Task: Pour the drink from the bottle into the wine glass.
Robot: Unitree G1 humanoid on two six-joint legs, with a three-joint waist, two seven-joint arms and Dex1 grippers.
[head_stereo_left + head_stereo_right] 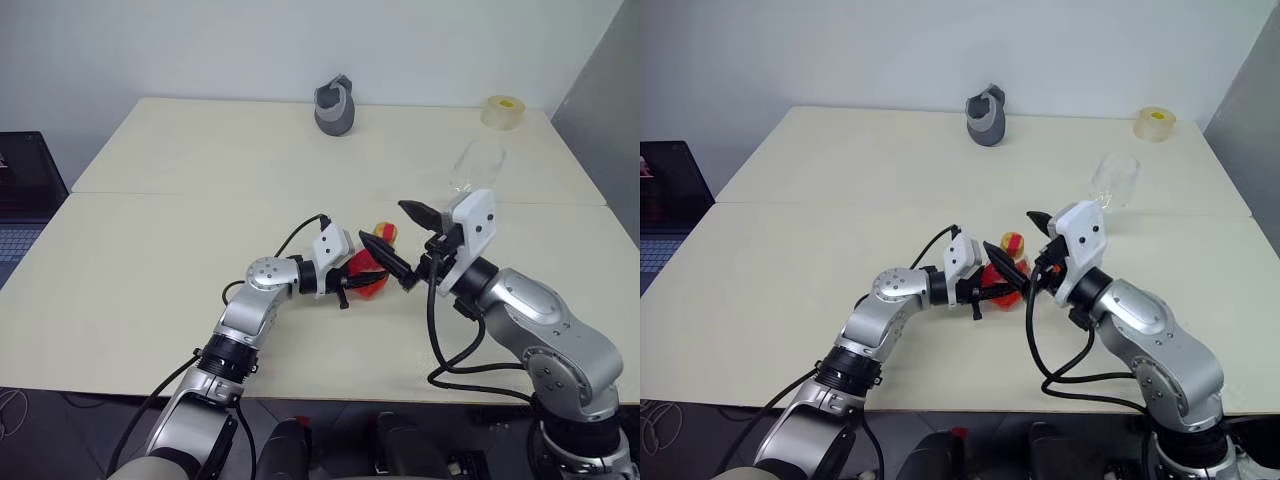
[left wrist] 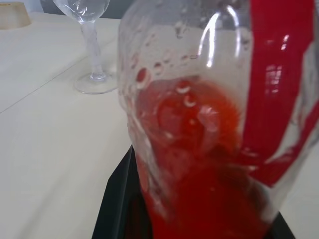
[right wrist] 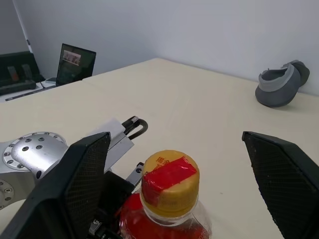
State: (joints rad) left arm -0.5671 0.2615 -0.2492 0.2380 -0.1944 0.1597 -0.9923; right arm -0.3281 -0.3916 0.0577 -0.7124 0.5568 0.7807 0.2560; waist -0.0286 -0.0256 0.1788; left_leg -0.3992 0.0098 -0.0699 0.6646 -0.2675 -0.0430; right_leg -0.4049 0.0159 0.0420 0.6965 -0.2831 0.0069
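The small clear bottle [image 1: 371, 266] stands near the table's middle with my left gripper [image 1: 352, 283] shut on its body from the left. The red-orange drink [image 2: 199, 149] fills its lower part, and a red label strip runs up its side. Its yellow-red cap [image 3: 169, 181] is on. My right gripper [image 1: 384, 222] hovers open at the cap, one black finger [image 3: 84, 174] on each side and neither touching it. The empty wine glass [image 1: 1115, 180] stands upright behind the right gripper, to the right of the bottle.
A grey cap-like object [image 1: 335, 105] lies at the table's far edge in the middle. A translucent tape roll [image 1: 503, 111] sits at the far right corner. A seam crosses the table [image 1: 150, 260] from left to right. A laptop [image 3: 75, 62] stands off the left side.
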